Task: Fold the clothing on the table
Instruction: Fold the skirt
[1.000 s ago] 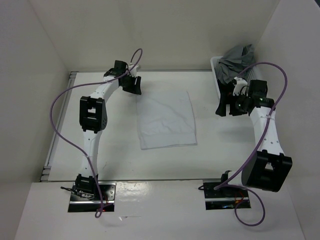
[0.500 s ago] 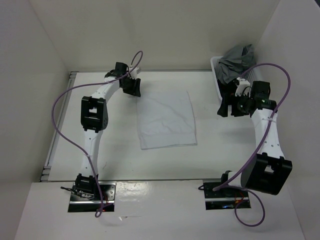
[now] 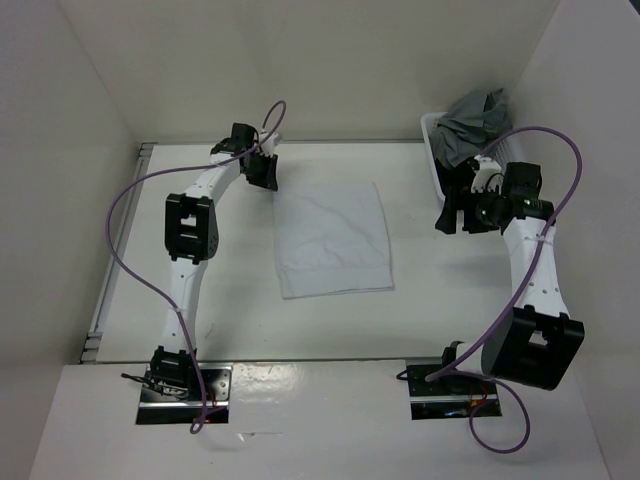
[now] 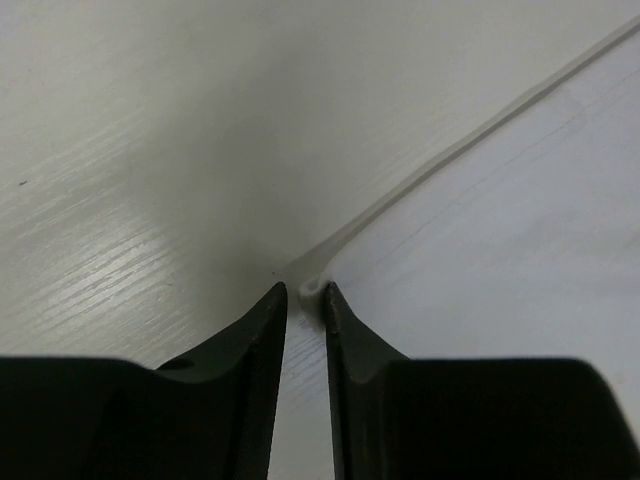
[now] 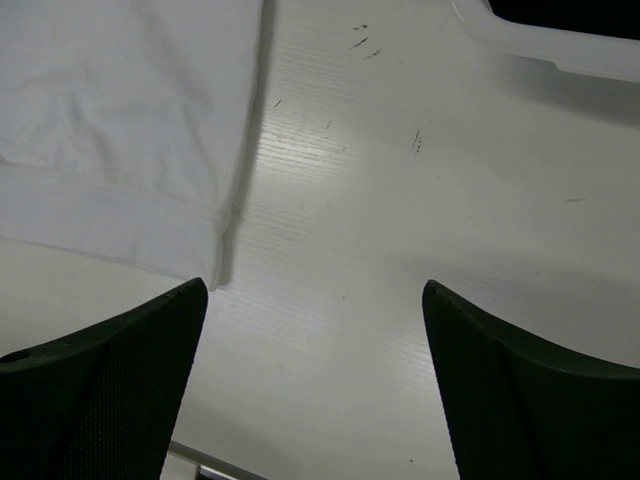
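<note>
The clothing (image 3: pixel 333 240) lies flat mid-bench, a rough white square w/ faint creases. I judge it v. light, thin and limp. It has no stiffness, so a lifted corner will droop and drag the rest, and the smooth bench (image 3: pixel 230 300) will let it slide rather than hold it. Best hold is a corner or hem, pinched low, two corners at once if poss. so the fold line stays straight. My left end effector (image 3: pixel 268 172) sits at its 11 o'clock corner. The wrist cam shows the tips drawn nearly together w/ the corner's small nub pinched between them. It's a thin bite only and may slip. My right end effector (image 3: pixel 455 215) hangs off at 3 o'clock, well apart from the fabric, jaws spread wide, holding nothing. Beyond it at 2 o'clock is the basket (image 3: pixel 432 150) w/ a grey garment (image 3: pixel 470 120).
</note>
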Robot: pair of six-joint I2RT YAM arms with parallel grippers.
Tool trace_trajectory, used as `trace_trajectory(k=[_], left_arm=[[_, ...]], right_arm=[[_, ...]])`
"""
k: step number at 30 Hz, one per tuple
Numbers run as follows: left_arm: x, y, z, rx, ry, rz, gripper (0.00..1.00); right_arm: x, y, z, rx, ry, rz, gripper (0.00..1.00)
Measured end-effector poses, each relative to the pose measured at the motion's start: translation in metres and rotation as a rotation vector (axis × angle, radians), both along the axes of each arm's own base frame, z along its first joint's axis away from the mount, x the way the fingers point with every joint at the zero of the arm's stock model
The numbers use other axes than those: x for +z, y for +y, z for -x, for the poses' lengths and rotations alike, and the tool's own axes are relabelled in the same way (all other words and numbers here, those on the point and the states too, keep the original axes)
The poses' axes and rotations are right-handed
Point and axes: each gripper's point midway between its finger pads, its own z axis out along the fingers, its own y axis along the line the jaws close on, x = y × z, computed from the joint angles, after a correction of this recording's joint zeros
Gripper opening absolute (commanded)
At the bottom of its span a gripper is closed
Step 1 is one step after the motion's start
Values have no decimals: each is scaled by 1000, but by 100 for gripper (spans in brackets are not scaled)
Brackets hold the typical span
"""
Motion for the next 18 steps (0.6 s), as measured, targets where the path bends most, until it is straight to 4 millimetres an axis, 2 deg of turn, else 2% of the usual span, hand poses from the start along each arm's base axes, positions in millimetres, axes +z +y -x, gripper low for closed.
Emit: trace_trajectory(k=[2, 3, 5, 8, 13, 15, 18], left_arm=[[-1, 0, 1, 0, 5, -1, 23], [-2, 0, 2, 0, 8, 0, 18], [-3, -2, 2, -2, 2, 4, 14], [-3, -2, 6, -2, -12, 4, 14], [-3, -3, 28, -3, -5, -29, 14], [-4, -6, 37, -7, -4, -45, 14], [-2, -11, 54, -18, 9, -62, 14]], right_arm=[[0, -1, 0, -5, 0, 0, 92], [0, -2, 0, -6, 0, 0, 92], [0, -2, 0, -7, 0, 0, 92], [0, -2, 0, -8, 0, 0, 92], [1, 1, -1, 6, 2, -19, 92], [4, 3, -7, 22, 5, -39, 92], [9, 3, -29, 50, 15, -71, 89]])
